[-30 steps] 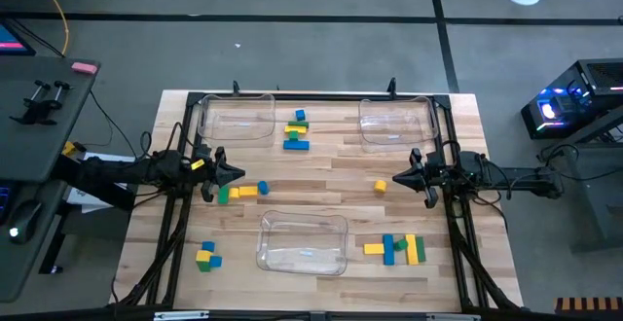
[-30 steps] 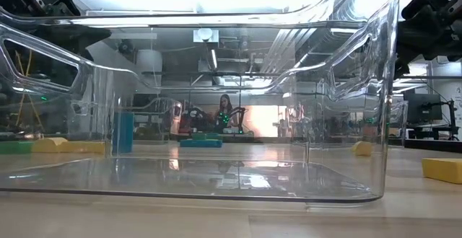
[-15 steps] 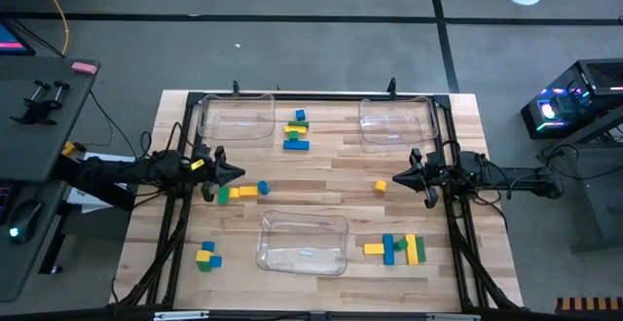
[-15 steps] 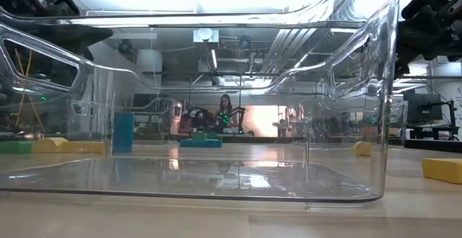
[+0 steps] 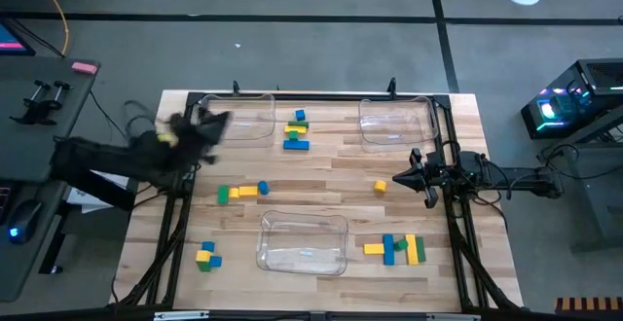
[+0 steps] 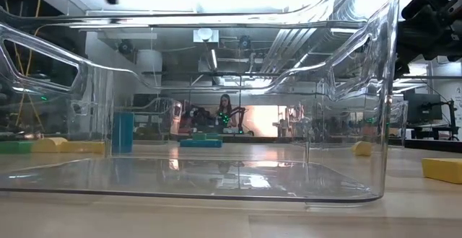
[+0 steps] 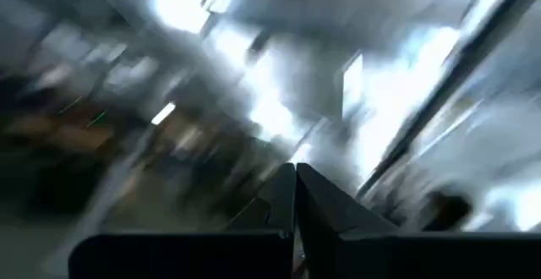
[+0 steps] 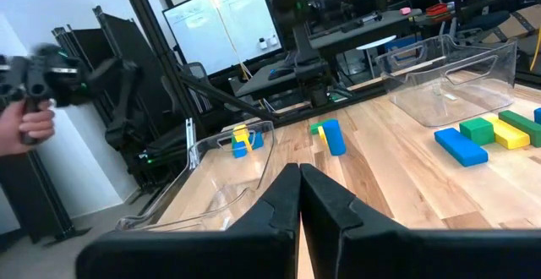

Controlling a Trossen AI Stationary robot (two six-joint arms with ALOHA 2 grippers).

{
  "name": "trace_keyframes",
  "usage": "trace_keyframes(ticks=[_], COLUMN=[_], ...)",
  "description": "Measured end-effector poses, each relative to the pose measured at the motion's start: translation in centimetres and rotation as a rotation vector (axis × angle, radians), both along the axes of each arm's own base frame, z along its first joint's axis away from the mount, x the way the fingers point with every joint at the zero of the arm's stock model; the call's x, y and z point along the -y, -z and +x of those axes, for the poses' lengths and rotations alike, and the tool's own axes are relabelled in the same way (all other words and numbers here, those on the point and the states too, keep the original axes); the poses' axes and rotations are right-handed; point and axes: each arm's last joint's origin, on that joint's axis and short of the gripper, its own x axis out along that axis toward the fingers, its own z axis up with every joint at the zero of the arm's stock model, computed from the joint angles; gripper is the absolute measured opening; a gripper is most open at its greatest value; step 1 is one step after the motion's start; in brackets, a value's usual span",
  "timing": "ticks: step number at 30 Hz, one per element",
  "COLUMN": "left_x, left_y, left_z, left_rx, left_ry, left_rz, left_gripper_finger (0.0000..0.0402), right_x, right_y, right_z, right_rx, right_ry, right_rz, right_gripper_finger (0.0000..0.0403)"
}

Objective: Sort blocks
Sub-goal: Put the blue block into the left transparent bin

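I see the left gripper (image 5: 216, 122) lifted and blurred over the desk's far-left part, beside the clear plastic tray (image 5: 237, 118) in that corner. From its own wrist camera the two dark fingers (image 7: 283, 196) lie pressed together with nothing between them. The nearest small coloured blocks to it, a green, yellow and blue row (image 5: 241, 192), lie on the wooden desk (image 5: 321, 180) nearer the front edge than the gripper, apart from it.

The right gripper (image 5: 401, 178) sits well above the right-middle of the desk, pointing toward the centre. Its fingers (image 8: 287, 194) meet at the tips and it carries nothing. A single yellow cube (image 5: 380, 186) lies on the desk well below its tip, not touching.

The other blocks lie in groups: a stack of blue, yellow and green pieces (image 5: 296, 130) between the two far trays, a yellow, blue and green cluster (image 5: 397, 249) at the front right, and a small yellow, blue and green cluster (image 5: 205, 257) at the front left. A second clear tray (image 5: 394, 121) sits at the far right and a third (image 5: 302, 242) at the front centre; I see no blocks inside any of the three.
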Motion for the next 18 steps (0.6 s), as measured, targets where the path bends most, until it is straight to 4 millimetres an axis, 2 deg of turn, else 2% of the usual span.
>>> trace_keyframes(ticks=[3, 6, 9, 14, 16, 18], left_x=[-0.7, -1.4, -1.8, -1.9, -1.8, -1.4], left_y=[-1.8, -2.9, -3.2, -3.7, -3.8, -3.7], left_z=[2.8, 3.3, 3.2, 3.2, 3.4, 3.7], left_rx=[-0.324, -0.635, -0.853, -1.002, -1.004, -1.015], left_ry=[-0.082, -0.127, -0.18, -0.167, -0.047, 0.181], left_rz=[-0.11, -0.271, -0.365, -0.343, -0.37, -0.399], left_gripper_finger=[0.0, 0.0, 0.0, 0.0, 0.0, 0.0001], right_x=[0.0, 0.0, 0.0, 0.0, 0.0, 0.0], right_y=[0.0, 0.0, 0.0, 0.0, 0.0, 0.0], right_z=[0.0, 0.0, 0.0, 0.0, 0.0, 0.0], right_rx=[0.0, 0.0, -0.001, 0.0, 0.0, 0.0], right_ry=[0.0, 0.0, 0.0, 0.0, 0.0, 0.0], right_rz=[0.0, 0.0, 0.0, 0.0, 0.0, 0.0], right_gripper_finger=[0.0005, 0.0005, 0.0005, 0.0005, 0.0005, 0.0005])
